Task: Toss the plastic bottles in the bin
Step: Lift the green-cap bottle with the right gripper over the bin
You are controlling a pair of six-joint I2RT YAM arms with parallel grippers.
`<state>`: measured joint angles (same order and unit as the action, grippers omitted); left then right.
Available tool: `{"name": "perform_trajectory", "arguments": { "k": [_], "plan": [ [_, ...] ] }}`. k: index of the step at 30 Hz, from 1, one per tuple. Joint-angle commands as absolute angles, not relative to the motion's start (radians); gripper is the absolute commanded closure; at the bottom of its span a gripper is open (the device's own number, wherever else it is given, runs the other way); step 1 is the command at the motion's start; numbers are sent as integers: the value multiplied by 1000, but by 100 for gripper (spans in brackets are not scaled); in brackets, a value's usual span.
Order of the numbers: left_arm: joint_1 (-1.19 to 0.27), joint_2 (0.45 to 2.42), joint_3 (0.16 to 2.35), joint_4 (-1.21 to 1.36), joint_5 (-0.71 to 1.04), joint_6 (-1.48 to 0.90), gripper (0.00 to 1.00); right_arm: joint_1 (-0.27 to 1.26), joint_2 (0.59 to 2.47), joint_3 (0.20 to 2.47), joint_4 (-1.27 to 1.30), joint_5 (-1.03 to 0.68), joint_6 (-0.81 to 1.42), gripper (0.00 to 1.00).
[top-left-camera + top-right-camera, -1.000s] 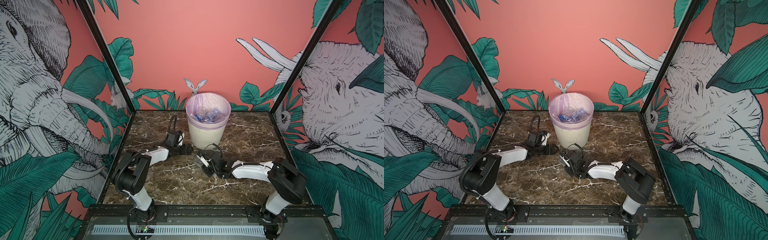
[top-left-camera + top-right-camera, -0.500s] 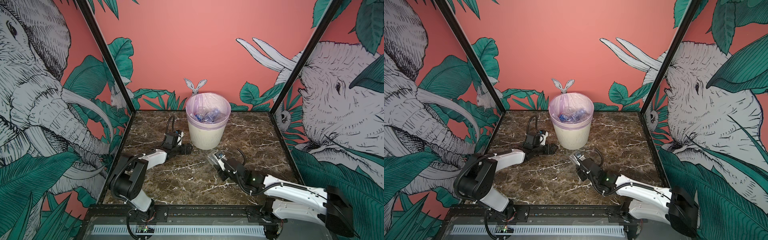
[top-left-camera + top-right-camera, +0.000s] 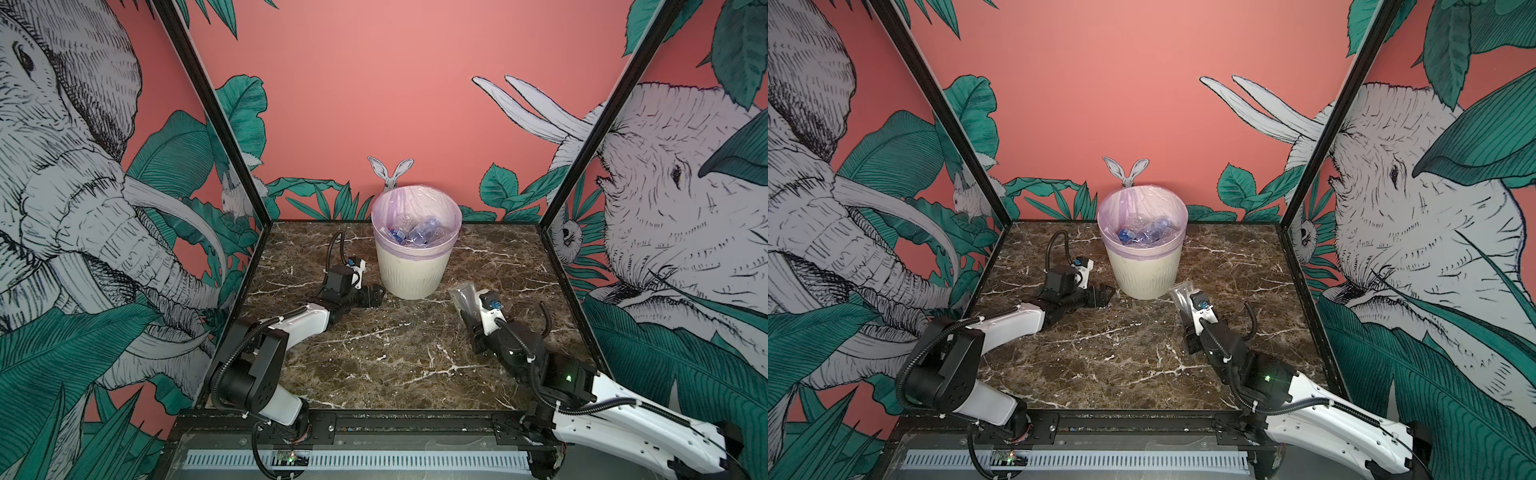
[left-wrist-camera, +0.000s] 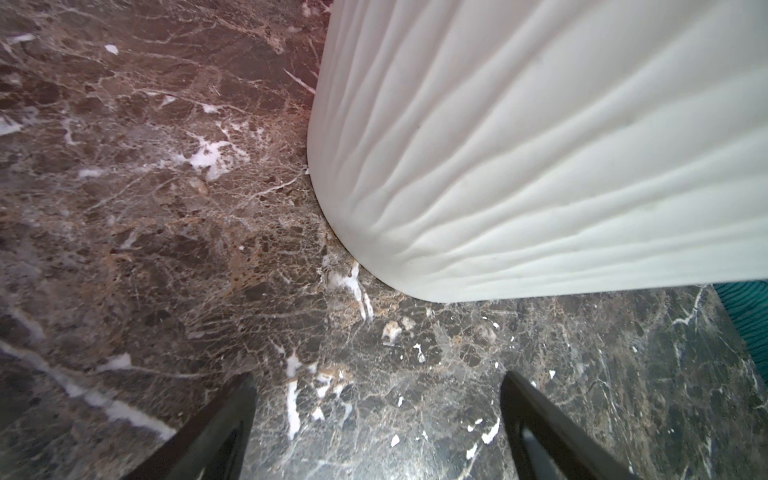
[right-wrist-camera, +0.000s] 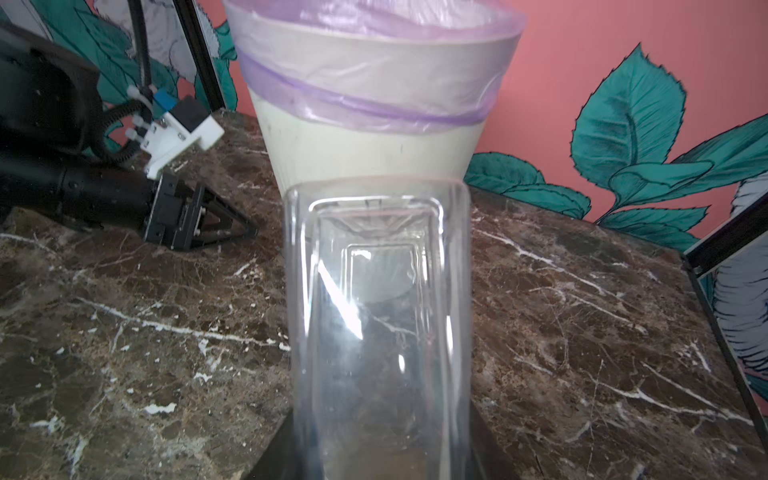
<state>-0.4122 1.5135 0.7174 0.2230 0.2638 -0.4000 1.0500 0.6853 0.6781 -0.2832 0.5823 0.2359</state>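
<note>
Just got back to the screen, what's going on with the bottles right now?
The right gripper is shut on a clear plastic bottle, held near the front right side of the bin, with its end lower than the rim. The left gripper sits open and empty, low beside the bin's base on the other side. Several bottles already lie inside the lilac-lined bin. The held one is not yet in.

Can't read a thing from my end, the blue labels point(image 3: 1124, 236) on the bottles point(image 3: 419, 232) in the bin point(image 3: 409, 272) are just tiny blurs.
</note>
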Motion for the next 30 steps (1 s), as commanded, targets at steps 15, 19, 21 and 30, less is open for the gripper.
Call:
{"name": "perform_trajectory", "arguments": {
  "k": [15, 19, 21, 30],
  "plan": [
    [-408, 1460, 699, 236, 256, -397, 8, 809, 1532, 1803, -322, 452, -81, 44],
    [-409, 1442, 699, 221, 239, -384, 8, 744, 1742, 2091, -443, 477, -59, 1],
    [-408, 1427, 699, 211, 229, -378, 8, 739, 1728, 2074, -414, 477, -54, 1],
    [-408, 1427, 697, 213, 230, -381, 8, 739, 1523, 1840, -290, 434, -38, 1]
  ]
}}
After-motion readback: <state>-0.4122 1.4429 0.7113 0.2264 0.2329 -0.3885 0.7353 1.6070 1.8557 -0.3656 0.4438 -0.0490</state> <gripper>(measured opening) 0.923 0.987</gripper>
